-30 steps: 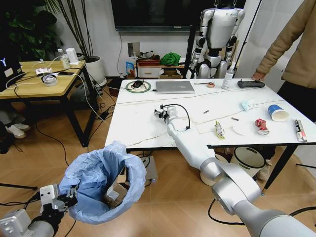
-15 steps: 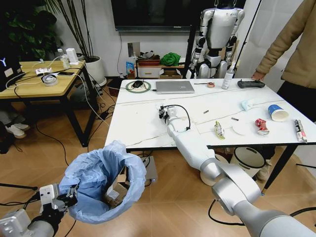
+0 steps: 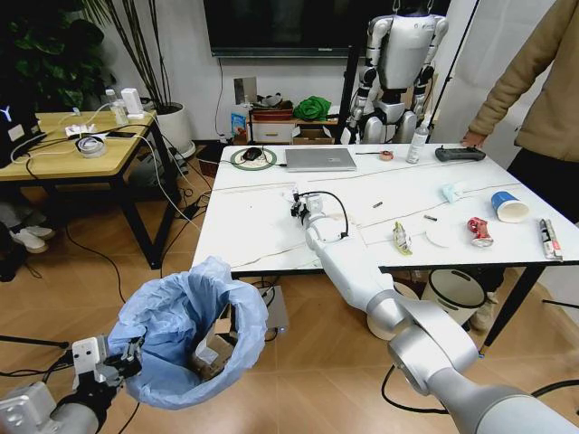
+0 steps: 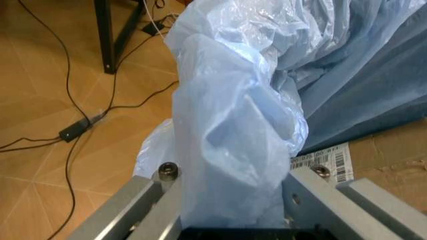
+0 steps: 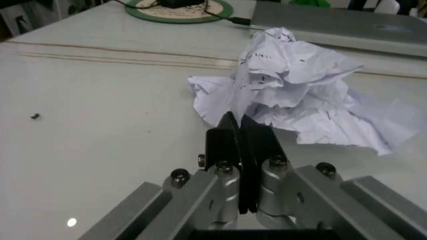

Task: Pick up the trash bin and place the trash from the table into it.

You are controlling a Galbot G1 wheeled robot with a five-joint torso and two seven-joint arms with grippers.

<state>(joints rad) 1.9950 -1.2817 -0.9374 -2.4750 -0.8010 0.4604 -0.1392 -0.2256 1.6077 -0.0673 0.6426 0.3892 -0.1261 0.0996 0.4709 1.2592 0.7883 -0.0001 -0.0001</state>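
Note:
The trash bin [image 3: 190, 330], dark with a light-blue bag billowing over its rim, hangs low at the left above the floor. My left gripper [image 3: 122, 362] is shut on its rim; in the left wrist view the bag [image 4: 233, 115] is pinched in the left gripper [image 4: 233, 192], and brown cardboard [image 4: 387, 160] lies inside. On the white table [image 3: 253, 235], my right gripper [image 3: 297, 206] is shut on a crumpled white paper [image 5: 293, 90], the right gripper [image 5: 239, 127] nipping its near edge. A yellowish wrapper [image 3: 401, 239], white packet [image 3: 441, 236], red can [image 3: 479, 231] and paper cup [image 3: 509, 206] lie further right.
A grey laptop [image 3: 319, 159], a green ring mat [image 3: 252, 158], a spray bottle [image 3: 417, 142] and a black remote [image 3: 460, 155] sit along the table's far side. A person's hand [image 3: 470, 138] rests at the far right corner. A white bin [image 3: 455, 291] stands under the table; a wood-topped table [image 3: 72, 149] stands left.
My right gripper has edged slightly to the right and closed up against the crumpled paper. The left arm and the bin have held still.

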